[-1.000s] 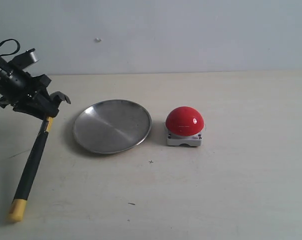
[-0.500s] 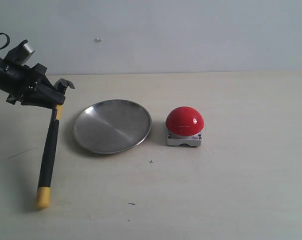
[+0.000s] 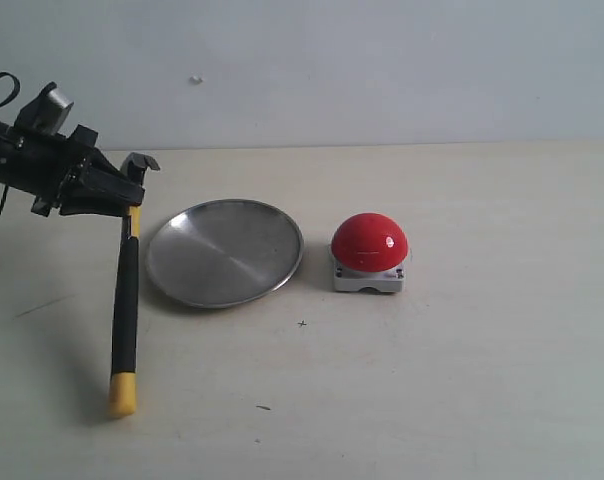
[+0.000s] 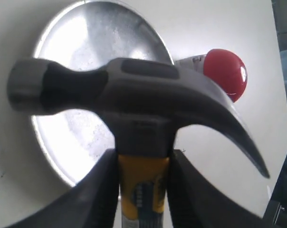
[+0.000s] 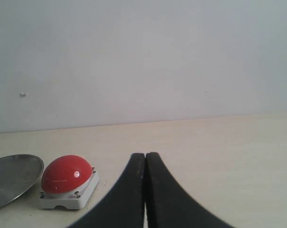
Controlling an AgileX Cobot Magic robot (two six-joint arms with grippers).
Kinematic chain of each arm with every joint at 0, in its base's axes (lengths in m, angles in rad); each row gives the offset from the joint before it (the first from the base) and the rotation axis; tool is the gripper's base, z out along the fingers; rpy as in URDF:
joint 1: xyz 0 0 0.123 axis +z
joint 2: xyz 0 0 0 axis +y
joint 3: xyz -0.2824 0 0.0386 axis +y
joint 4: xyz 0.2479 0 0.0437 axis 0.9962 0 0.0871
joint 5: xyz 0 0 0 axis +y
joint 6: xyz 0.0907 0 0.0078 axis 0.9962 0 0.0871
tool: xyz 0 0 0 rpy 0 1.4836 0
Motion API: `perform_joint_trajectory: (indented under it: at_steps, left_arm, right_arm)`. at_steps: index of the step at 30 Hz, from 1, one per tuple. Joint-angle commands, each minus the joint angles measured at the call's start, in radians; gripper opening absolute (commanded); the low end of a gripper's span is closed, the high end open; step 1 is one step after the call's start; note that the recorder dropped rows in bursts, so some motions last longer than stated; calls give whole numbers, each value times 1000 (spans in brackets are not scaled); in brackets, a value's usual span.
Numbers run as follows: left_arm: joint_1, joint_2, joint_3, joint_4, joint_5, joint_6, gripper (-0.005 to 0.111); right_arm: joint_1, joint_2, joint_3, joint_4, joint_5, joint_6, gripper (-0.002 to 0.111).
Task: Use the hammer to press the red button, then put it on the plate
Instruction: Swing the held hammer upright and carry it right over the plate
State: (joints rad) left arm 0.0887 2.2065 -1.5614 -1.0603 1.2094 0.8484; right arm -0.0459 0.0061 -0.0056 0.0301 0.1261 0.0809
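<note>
We see a hammer held by its neck in the left gripper, beside a plate and a red button.

The hammer hangs almost upright at the left of the table, dark head on top and yellow butt end lowest; we cannot tell whether the butt touches the tabletop. The left gripper's fingers are clamped on the yellow neck just under the head. The shiny metal plate lies just beside the handle, to its right, and holds nothing. The red button sits on its grey base just right of the plate, apart from it. The right gripper is well away from the button, out of the exterior view, with its fingers pressed together, holding nothing.
</note>
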Motion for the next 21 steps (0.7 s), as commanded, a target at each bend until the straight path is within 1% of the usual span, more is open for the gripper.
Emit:
perform_joint_trajectory:
  at_steps: [1, 3, 13, 21]
  left_arm:
    - [-1, -34, 34, -164, 12, 21, 0]
    - [-1, -44, 60, -206, 12, 50, 0]
    - [1, -109, 194, -295, 12, 160, 0]
    - [1, -112, 282, -400, 12, 229, 0]
  right_arm:
    - [-4, -6, 6, -3, -1, -1, 0]
    - [-4, -6, 6, -3, -1, -1, 0]
    - [-4, -6, 6, -3, -1, -1, 0]
    - [-4, -6, 6, -3, -1, -1, 0]
